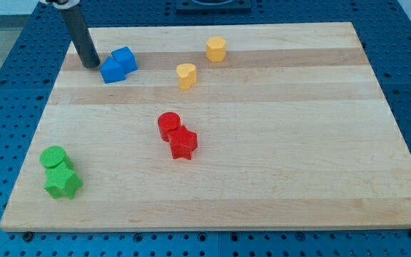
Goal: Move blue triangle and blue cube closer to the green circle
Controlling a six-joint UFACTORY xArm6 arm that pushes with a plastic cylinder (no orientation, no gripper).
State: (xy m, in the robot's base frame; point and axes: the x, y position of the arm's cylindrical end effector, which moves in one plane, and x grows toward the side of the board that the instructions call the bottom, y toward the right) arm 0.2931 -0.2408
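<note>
Rod tip at the blue pair, far-left corner of the tabletop.

My tip (90, 66) — bare, gripping nothing — touches the blue triangle (111, 71); blue cube (125, 58) just beyond, green circle (53, 156) near the bottom-left corner — well apart.

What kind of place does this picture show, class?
Probably a robotics lab bench: a wooden board lies on a blue perforated table, coloured blocks like the red star are scattered on it, and my tip stands beside the blue blocks.
</note>
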